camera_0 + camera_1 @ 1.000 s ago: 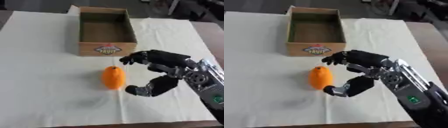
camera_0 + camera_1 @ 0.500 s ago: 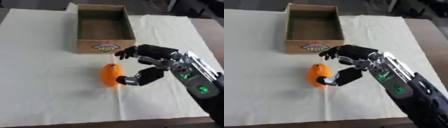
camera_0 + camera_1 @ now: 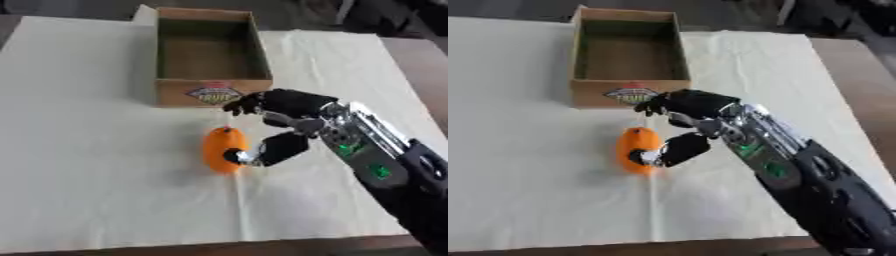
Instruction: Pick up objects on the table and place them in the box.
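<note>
Orange object sits on the cream cloth, a bit in front of the cardboard box. Right hand is spread open around it: thumb tip hovering in front of its middle, fingers arched over the far end, not closed on it yet.
</note>
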Tool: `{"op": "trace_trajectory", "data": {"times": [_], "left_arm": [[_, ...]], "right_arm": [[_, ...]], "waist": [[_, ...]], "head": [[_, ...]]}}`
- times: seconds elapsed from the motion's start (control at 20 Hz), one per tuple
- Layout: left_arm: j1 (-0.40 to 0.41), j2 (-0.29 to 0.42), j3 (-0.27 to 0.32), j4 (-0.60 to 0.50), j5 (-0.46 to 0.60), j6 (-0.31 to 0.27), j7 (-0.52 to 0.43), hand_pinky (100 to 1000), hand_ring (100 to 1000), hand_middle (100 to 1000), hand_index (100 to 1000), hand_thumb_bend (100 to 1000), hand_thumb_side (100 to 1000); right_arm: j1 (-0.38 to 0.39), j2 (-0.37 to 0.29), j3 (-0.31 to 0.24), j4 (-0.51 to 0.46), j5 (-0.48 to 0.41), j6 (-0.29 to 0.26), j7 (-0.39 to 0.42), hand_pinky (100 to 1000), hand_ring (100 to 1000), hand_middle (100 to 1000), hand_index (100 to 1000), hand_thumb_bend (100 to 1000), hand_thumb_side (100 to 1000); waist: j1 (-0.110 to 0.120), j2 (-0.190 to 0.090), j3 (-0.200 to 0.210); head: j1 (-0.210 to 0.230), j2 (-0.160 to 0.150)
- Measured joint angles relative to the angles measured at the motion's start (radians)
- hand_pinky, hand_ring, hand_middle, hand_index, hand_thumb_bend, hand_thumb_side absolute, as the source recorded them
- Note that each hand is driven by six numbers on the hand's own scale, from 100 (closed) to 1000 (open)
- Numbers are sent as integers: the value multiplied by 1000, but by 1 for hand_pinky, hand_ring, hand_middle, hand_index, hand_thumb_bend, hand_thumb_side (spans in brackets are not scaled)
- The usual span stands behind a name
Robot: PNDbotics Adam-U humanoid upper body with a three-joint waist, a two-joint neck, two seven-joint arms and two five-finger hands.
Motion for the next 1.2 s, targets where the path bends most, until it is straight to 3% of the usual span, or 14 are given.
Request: {"op": "trace_trajectory", "data": {"times": [0.6,0.9,1.1,1.15,1.2], "left_arm": [[-7,-1,-1,0,0,6,-8,444,549,591,651,127,773],[-10,-1,-6,0,0,8,-11,444,547,591,650,127,774],[-12,-1,-6,0,0,8,-12,444,547,591,650,127,774],[-12,-1,-6,0,1,8,-12,443,547,591,649,127,774],[-12,-1,-6,0,1,8,-12,443,547,591,648,128,774]], "right_arm": [[-2,14,16,37,22,-42,28,910,844,758,1000,381,825],[22,16,20,65,53,-54,6,887,819,679,961,315,792],[45,9,20,55,62,-59,-14,887,819,679,961,315,792],[47,7,20,53,63,-59,-16,872,788,592,859,212,782],[49,7,20,49,63,-59,-18,872,782,578,838,175,767]], "waist": [[-3,8,8],[-3,12,18],[-3,12,19],[-3,12,20],[-3,12,20]], "head": [[-5,0],[-12,-2],[-17,-2],[-17,-2],[-17,-2]]}}
